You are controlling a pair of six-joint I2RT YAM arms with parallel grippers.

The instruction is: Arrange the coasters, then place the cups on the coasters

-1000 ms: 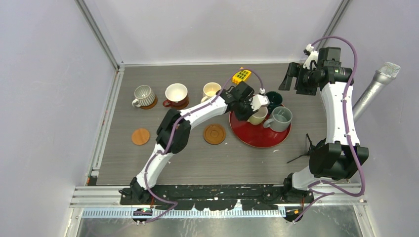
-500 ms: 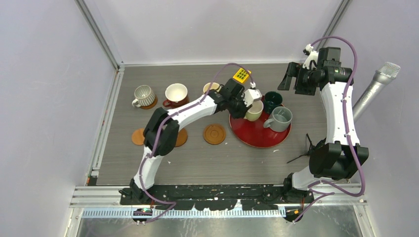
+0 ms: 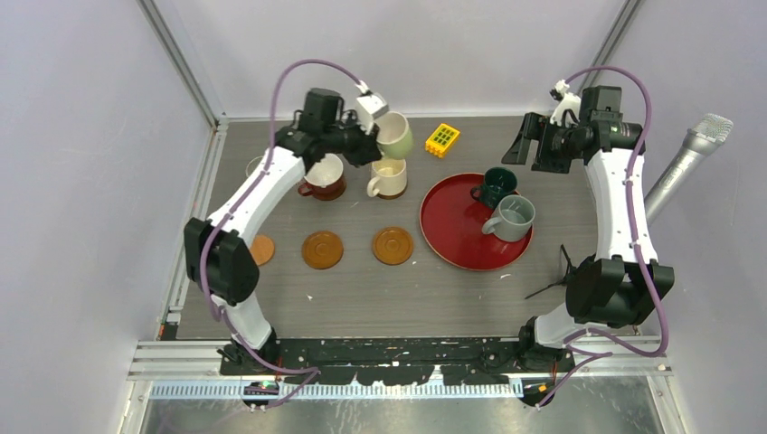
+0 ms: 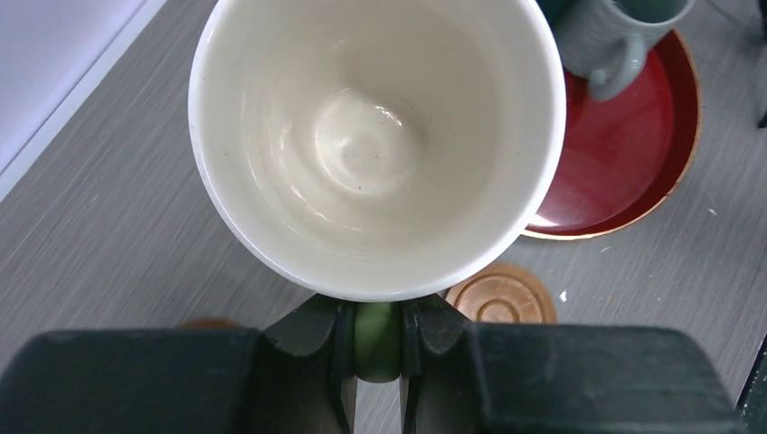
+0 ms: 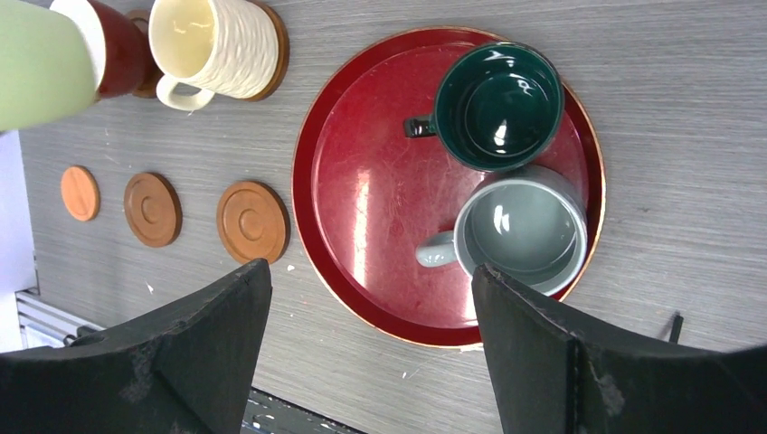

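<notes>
**Top view.** The left end effector (image 3: 373, 137) is closed on the handle of the pale green mug (image 3: 395, 134). The mug is carried tilted and clear of the desk (image 3: 362, 298), just at 12 o'clock of the cream mug (image 3: 387, 177). The brown mug (image 3: 323, 175) stands at 9 o'clock of the cream one. Three bare coasters (image 3: 322, 250) lie in a row at 6 o'clock of these mugs. The right end effector (image 3: 534, 145) is spread wide and empty, at 1 o'clock of the red tray (image 3: 452, 249).

**Left wrist view.** Only the green handle is pinched between the fingers (image 4: 326, 334); the body of the mug is unsupported. It is judged that the mug could swing or slip about this narrow hold.

**Right wrist view.** The teal mug (image 5: 497, 104) and grey mug (image 5: 520, 231) are seen on the tray, with nothing between the jaws. If the carried mug is lowered where it hangs, the cream mug could be struck. If it is set off-centre on a coaster's raised rim, it could be left rocking.
</notes>
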